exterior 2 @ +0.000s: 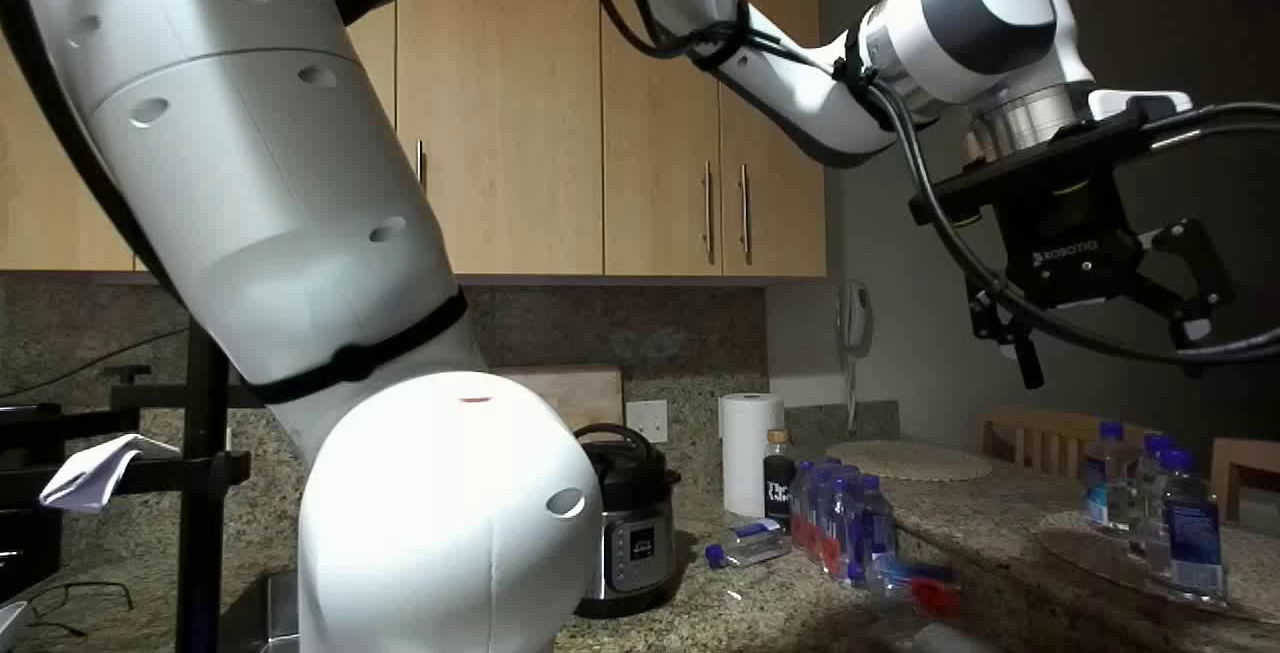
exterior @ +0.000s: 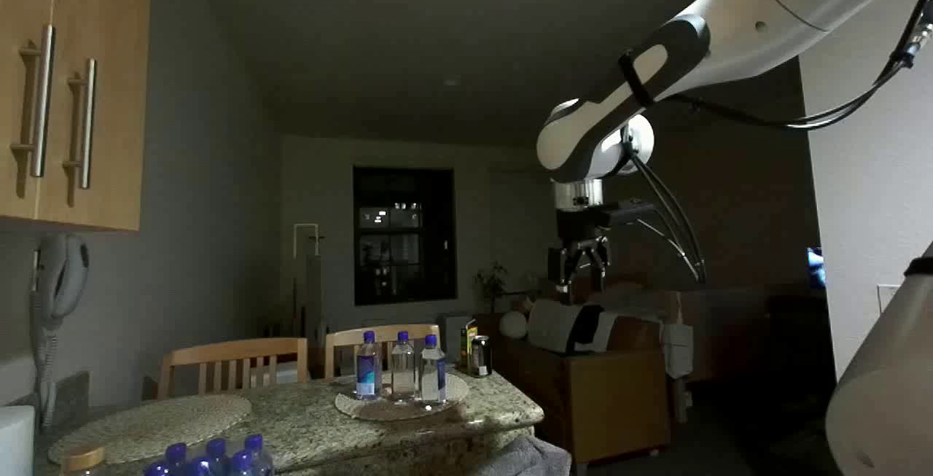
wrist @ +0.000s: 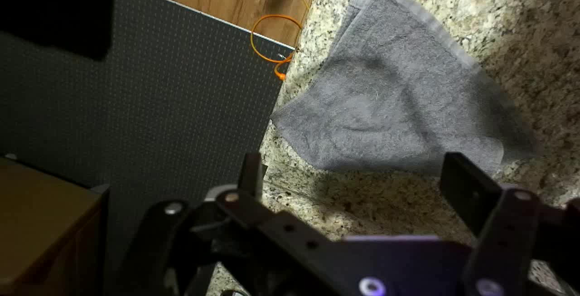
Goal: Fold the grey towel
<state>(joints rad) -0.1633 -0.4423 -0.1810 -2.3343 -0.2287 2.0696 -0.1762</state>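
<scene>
The grey towel lies on the granite counter in the wrist view, in a rough fan shape with some creases. A second layer shows along its upper left edge, and a flap lies over its lower right part. Its left corner reaches the counter edge. In an exterior view only a small part of the towel shows at the bottom. I do not see it where the gripper hangs at the right. My gripper is open and empty, with fingers wide apart, above the counter. It also shows in an exterior view, raised in the air.
Three bottles stand on a round mat beside a can. More bottles, a paper towel roll and a pressure cooker stand on the counter. An orange cable lies beyond the counter edge. Chairs stand behind.
</scene>
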